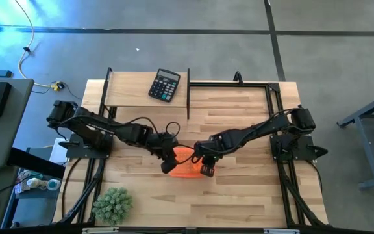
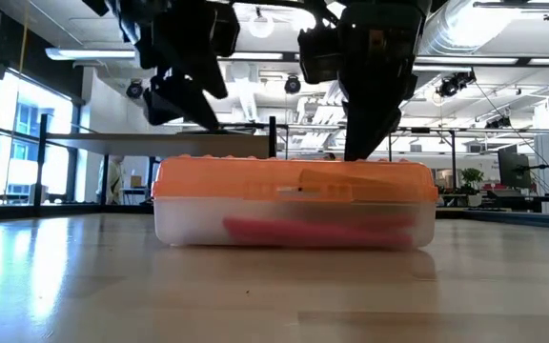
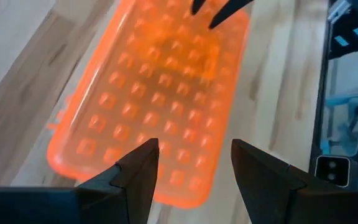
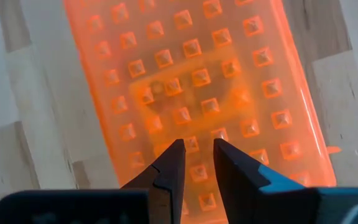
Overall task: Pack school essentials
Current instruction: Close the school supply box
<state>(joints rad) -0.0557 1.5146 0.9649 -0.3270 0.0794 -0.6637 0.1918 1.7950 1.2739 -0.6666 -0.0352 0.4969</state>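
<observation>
An orange studded-lid box (image 1: 186,166) with a clear base lies shut in the middle of the table, flat on its bottom (image 2: 294,233). Through the base wall I see a long pinkish-red thing (image 2: 322,231). The other stationery is hidden or out of view. My left gripper (image 3: 194,155) hovers open above the box's left end (image 2: 193,100), touching nothing. My right gripper (image 4: 197,146) stands on the lid toward the box's right end (image 2: 358,152), its fingers nearly together. My right gripper comes from above, pointing down. Its shut fingertips (image 4: 178,149) rest on the studded lid (image 4: 194,127) between the lid's middle and its right end. The box stays flat on the table with the lid down.
A black calculator (image 1: 164,85) lies on the raised shelf at the far left. A spiky green plant (image 1: 112,205) stands at the near left corner. A black frame (image 1: 239,83) runs along the far and right sides. Bare wood lies near the box on the near side.
</observation>
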